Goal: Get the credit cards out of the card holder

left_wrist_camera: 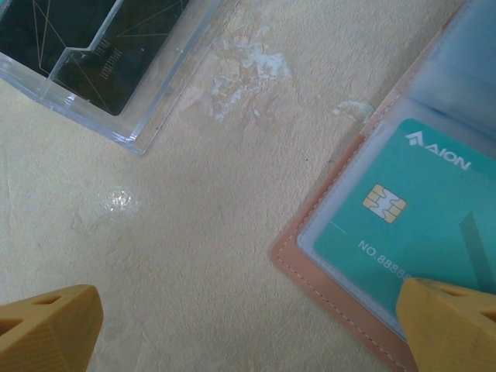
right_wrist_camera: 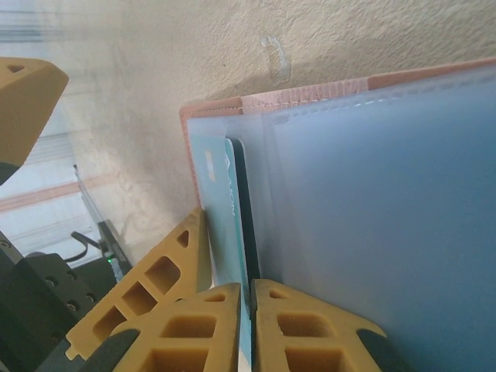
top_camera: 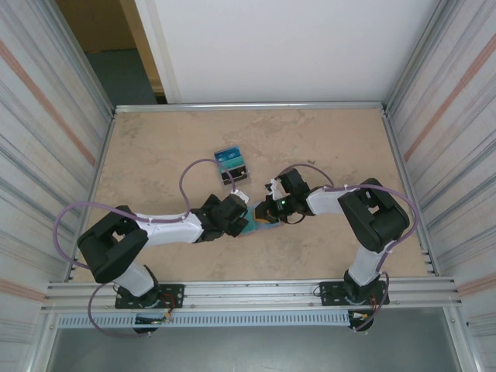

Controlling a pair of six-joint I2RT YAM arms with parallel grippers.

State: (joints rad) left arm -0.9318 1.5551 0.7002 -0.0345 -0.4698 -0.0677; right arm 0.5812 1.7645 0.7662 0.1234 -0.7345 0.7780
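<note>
Jaws on your right gripper [right_wrist_camera: 249,314] were pinched almost together on the edge of a teal credit card [right_wrist_camera: 221,232]; the card ran from the fingertips up into the end pocket of the card holder [right_wrist_camera: 310,99], with a darker card [right_wrist_camera: 241,194] tucked just behind it; the holder lay open on the table [right_wrist_camera: 155,70], its salmon-pink border framing a pale blue lining [right_wrist_camera: 372,232].

Your left gripper [left_wrist_camera: 248,329] had its jaws spread wide and held nothing; one orange fingertip [left_wrist_camera: 453,322] sat over the near corner of the holder, above a teal card face with a gold chip under the clear pocket, though you could not have told from that view whether it pressed down; the other fingertip [left_wrist_camera: 46,329] hung over bare table, well off to the side.

From above, you had the holder [top_camera: 262,225] lying near the front middle of the table, between your two grippers; the left gripper [top_camera: 239,218] was just beside it, and the right gripper [top_camera: 262,211] was at its far edge. A clear stand [left_wrist_camera: 116,116] holding dark cards stood farther back on the table, near the holder but apart from it; from overhead the stand [top_camera: 231,164] showed blue and teal card tops.
</note>
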